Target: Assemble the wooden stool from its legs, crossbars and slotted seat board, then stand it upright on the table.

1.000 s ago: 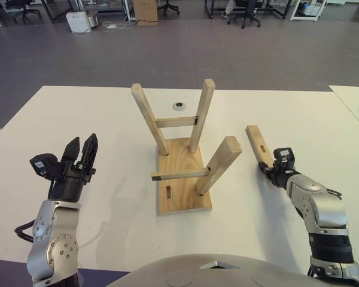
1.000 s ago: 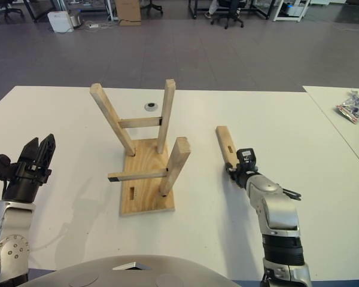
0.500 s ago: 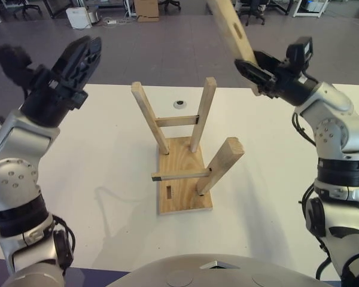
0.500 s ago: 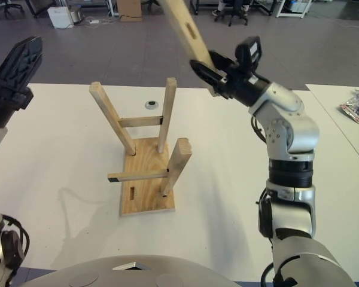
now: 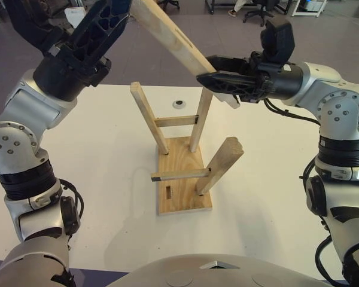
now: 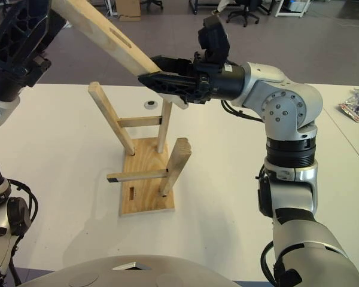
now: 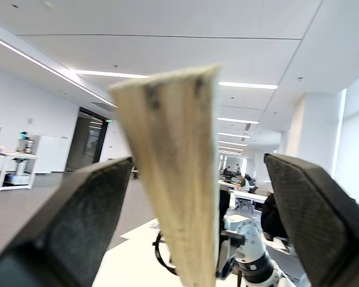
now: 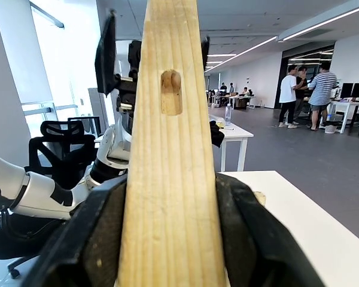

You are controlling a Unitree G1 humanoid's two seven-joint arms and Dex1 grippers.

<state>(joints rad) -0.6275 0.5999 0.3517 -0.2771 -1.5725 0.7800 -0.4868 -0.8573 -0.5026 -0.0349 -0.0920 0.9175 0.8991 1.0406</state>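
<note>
While the right gripper [image 5: 208,70] is pinching the lower end of a loose slotted leg [image 5: 173,40], its two fingers are pressing against opposite faces of the wood. It is holding the piece in the air above the table [image 5: 96,161]. The leg is slanting up and toward the robot's left, with its oblong slot facing the head camera.

The left gripper [image 7: 198,164] is sitting high at the leg's upper end. Its fingers are standing spread, one on each side of the end grain, and a gap is showing beside the wood on at least one side.

Below, the partly built stool is resting upside down near the middle of the table. Its seat board [image 5: 188,197] is lying flat, and three legs [image 5: 148,118] are rising from it. One of the crossbars [image 5: 176,121] is joining the two far legs. Another [image 5: 180,175] is jutting from the near leg [image 5: 221,162] toward the robot's left, above an empty slot [image 5: 169,192] in the board.
</note>
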